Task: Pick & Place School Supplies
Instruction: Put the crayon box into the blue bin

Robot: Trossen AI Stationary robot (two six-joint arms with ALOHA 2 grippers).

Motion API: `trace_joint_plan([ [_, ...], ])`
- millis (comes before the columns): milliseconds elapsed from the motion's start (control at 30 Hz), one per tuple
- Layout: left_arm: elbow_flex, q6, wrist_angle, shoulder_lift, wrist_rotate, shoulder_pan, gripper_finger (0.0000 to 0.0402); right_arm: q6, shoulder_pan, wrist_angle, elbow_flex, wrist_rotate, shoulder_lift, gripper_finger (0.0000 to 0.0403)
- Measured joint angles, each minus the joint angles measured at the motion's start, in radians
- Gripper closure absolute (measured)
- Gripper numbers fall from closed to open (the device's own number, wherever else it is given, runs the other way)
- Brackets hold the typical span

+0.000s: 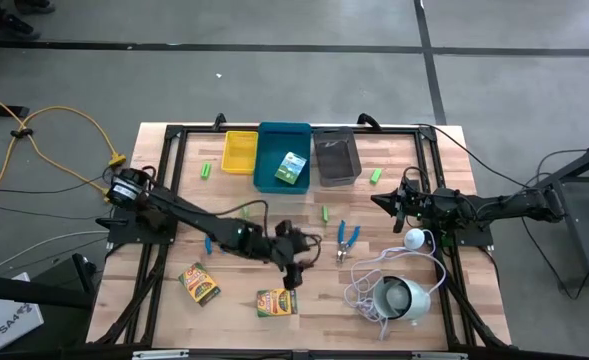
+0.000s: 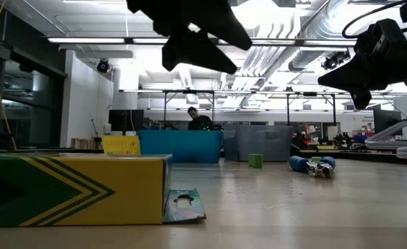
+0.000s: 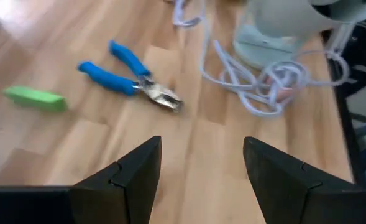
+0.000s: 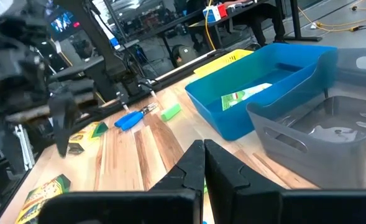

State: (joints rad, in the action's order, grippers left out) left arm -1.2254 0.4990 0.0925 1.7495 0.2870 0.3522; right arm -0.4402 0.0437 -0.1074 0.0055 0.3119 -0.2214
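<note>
One yellow-green crayon box lies flat near the table's front edge, a second lies left of it, and another sits in the blue bin. Blue-handled pliers lie mid-table, with a green piece just beyond them. More green pieces lie at the back. My left gripper hangs open above the wood, between the front crayon box and the pliers, with nothing between its fingers. My right gripper waits shut at the right.
A yellow bin and a grey bin flank the blue bin at the back. A round white device with a coiled white cord lies at the front right, close to the pliers. Bare wood shows between the boxes and the bins.
</note>
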Motion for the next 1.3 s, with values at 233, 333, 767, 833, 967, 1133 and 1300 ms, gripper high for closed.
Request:
trace_joint_plan([
  [233, 0.001, 0.176, 0.055, 0.017, 0.026, 0.044, 0.0181, 0.0, 0.0, 0.006, 0.0, 0.0, -0.001, 0.04],
  [333, 0.001, 0.233, 0.077, 0.017, 0.036, 0.053, 0.0181, 0.0, 0.0, 0.008, 0.0, 0.0, 0.0, 0.04],
  [767, 0.001, 0.448, 0.21, 0.017, -0.061, 0.066, 0.0181, 0.0, 0.0, 0.016, 0.0, 0.0, 0.0, 0.04],
  [833, 0.001, 0.475, 0.236, 0.017, -0.073, 0.072, 0.0181, 0.0, 0.0, 0.016, 0.0, 0.0, 0.0, 0.04],
  [967, 0.001, 0.532, 0.283, 0.017, -0.078, 0.073, 0.0181, 0.0, 0.0, 0.017, 0.0, 0.0, 0.0, 0.04],
  [1133, 0.001, 0.608, 0.368, 0.007, -0.091, 0.072, 0.0181, 0.0, 0.0, 0.023, 0.0, 0.0, 0.0, 0.04],
  [1300, 0.001, 0.662, 0.489, -0.04, -0.064, 0.072, 0.0181, 0.0, 0.0, 0.024, 0.0, 0.0, 0.0, 0.04],
])
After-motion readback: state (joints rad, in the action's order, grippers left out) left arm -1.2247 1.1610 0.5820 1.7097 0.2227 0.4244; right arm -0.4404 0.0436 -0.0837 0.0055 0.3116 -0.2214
